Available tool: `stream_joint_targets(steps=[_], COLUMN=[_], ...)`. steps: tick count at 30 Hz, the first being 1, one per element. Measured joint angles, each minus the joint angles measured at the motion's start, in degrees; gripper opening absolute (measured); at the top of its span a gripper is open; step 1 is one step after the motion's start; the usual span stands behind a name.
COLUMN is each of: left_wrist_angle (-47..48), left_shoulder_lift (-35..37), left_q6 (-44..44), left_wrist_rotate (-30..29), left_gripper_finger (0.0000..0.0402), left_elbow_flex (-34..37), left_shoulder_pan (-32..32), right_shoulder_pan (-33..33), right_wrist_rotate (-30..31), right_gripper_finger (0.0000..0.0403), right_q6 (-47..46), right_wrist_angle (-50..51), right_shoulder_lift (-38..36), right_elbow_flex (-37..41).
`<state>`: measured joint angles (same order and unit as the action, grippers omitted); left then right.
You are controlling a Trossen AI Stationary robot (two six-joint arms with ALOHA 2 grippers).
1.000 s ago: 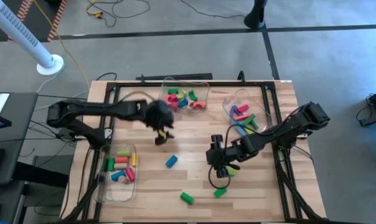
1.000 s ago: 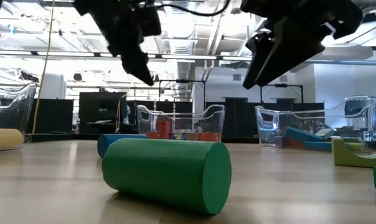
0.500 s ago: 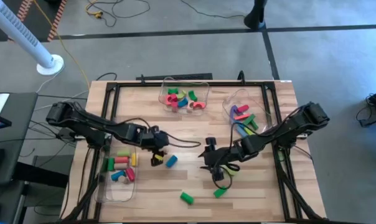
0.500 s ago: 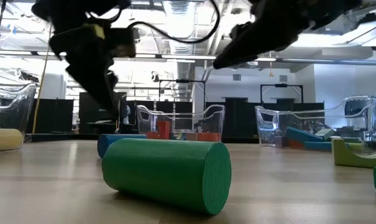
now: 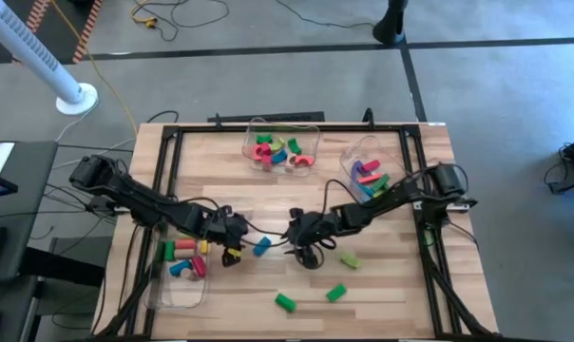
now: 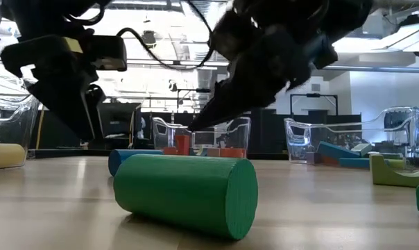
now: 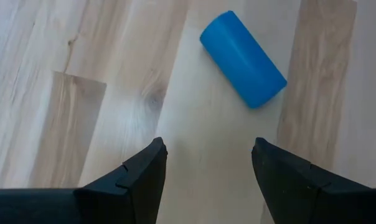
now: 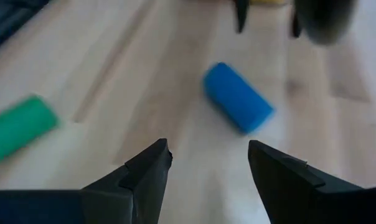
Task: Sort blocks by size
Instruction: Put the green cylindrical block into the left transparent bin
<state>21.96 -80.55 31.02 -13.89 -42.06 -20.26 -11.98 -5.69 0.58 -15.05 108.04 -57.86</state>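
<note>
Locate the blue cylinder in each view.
High view: blue cylinder lies on the table between the left gripper and right gripper.
Low view: far left-centre, mostly hidden behind the big green cylinder.
Left wrist view: ahead of the open jaws.
Right wrist view: ahead of the open jaws.
Shared landmark: the green cylinder, absent from the left wrist view.

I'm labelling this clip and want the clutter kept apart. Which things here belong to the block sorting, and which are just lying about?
Part of the job:
- blue cylinder, between both open grippers: left gripper, right gripper
- green cylinder
- green arch
- small green block
- blocks already in the bins

Just lying about:
- white fan stand
- floor cables
</note>
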Motion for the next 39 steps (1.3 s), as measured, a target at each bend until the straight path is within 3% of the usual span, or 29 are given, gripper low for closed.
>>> stream_joint_targets(steps=[8,15,20,24,29,39], left_wrist_angle=[0.1,-0.1,-0.5,-0.7,-1.5,-3.4], left_shoulder_lift=[0.0,0.0,0.0,0.0,0.0,0.0], left_q6=[-1.2,-1.6,-1.4,-1.3,-1.2,-1.2], left_wrist_rotate=[-2.7,-2.9,-2.9,-2.9,-2.9,-2.9], left_gripper_finger=[0.0224,0.0224,0.0224,0.0224,0.0225,0.0225], left_elbow_flex=[0.0,0.0,0.0,0.0,0.0,0.0], left_shoulder_pan=[-1.6,-1.6,-1.6,-1.7,-1.7,-1.7], right_shoulder_pan=[-9.6,-15.4,-17.6,-19.1,-21.4,-23.8], right_wrist_rotate=[0.0,14.4,17.7,18.1,25.5,27.7], right_gripper_finger=[0.0249,0.0249,0.0249,0.0249,0.0238,0.0213], right_q6=[-7.2,-16.2,-18.3,-18.4,-22.5,-30.1], right_wrist_angle=[-1.1,-1.9,-2.5,4.3,20.1,21.0], right_shoulder_lift=[0.0,0.1,2.5,7.8,10.3,14.9], right_elbow_flex=[-0.8,-1.0,-5.6,-12.8,-21.5,-25.9])
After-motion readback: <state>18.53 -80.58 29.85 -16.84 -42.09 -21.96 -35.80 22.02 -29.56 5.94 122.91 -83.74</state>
